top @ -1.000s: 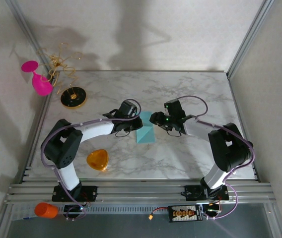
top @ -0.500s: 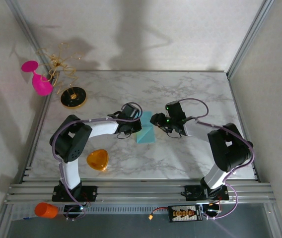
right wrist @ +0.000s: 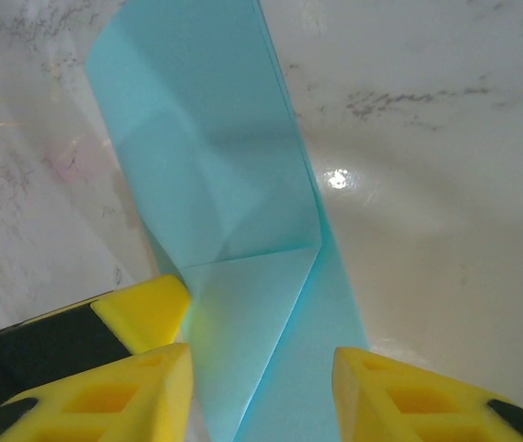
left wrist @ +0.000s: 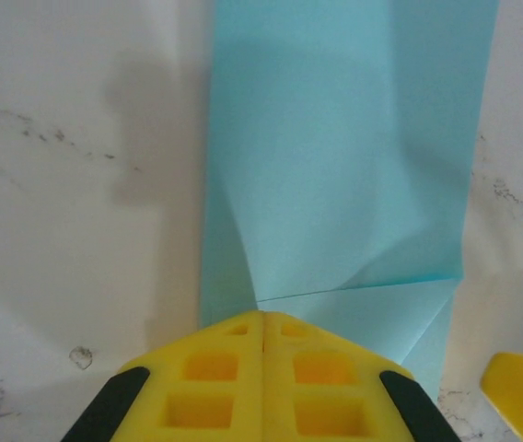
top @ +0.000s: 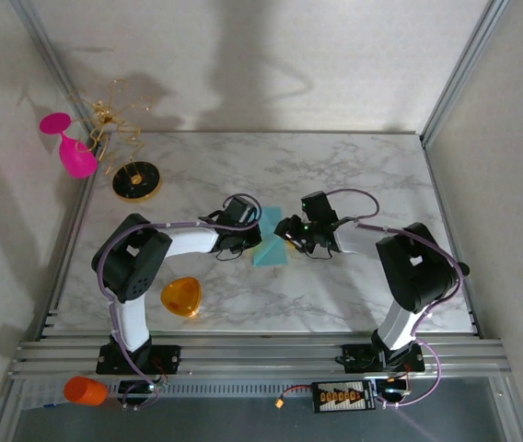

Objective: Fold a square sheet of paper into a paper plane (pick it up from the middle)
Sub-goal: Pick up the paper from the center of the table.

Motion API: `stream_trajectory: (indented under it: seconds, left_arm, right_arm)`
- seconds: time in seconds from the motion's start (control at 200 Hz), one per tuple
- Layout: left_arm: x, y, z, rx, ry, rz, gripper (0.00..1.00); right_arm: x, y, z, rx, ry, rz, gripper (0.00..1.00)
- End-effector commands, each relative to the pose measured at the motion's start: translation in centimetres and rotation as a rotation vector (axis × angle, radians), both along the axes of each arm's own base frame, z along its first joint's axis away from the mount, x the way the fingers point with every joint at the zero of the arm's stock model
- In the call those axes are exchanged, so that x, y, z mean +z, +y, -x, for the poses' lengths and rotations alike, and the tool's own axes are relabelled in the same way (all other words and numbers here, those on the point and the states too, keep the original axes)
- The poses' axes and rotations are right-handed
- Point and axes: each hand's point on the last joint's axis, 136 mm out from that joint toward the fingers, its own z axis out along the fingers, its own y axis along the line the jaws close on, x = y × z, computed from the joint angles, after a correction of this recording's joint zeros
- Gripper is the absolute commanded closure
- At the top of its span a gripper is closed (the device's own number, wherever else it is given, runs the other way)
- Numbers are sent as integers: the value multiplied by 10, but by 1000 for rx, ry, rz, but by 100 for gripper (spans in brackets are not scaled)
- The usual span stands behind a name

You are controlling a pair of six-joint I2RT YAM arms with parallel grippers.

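The teal sheet of paper [top: 270, 243] lies flat mid-table, folded into a long narrow shape with a triangular flap [left wrist: 335, 166] [right wrist: 243, 230]. My left gripper [top: 253, 241] [left wrist: 263, 319] is shut, and its joined yellow tips rest on the paper's left edge beside the flap's crease. One of its fingertips [right wrist: 144, 309] shows at that edge in the right wrist view. My right gripper [top: 285, 234] [right wrist: 261, 391] comes in from the other side. It is open, one finger on each side of the folded strip, with the paper lying between them.
An orange rounded-triangle piece [top: 181, 296] lies near the front left. A pink glass [top: 70, 147] and a black round stand with gold wire [top: 136, 180] sit at the back left corner. An orange cup [top: 84, 390] sits below the table's front rail.
My left gripper came down onto the paper's left edge and finished shutting. My right gripper slid a little left over the paper, and its jaws narrowed somewhat.
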Motion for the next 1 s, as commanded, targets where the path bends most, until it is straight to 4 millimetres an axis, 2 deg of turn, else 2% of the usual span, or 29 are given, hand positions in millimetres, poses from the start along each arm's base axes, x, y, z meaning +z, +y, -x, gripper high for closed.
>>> stream_trajectory:
  seconds: [0.0,0.546,0.996]
  left_arm:
    - [-16,16,9,39,46,-36,95]
    - [-16,19,13,48,51,-22,95]
    - [-16,20,12,53,51,-20,95]
  right_arm:
    - [1,10,0,4,23,-7,56]
    - [-15,22,2,48,58,4,59]
    - [-11,33,4,77,60,-62,61]
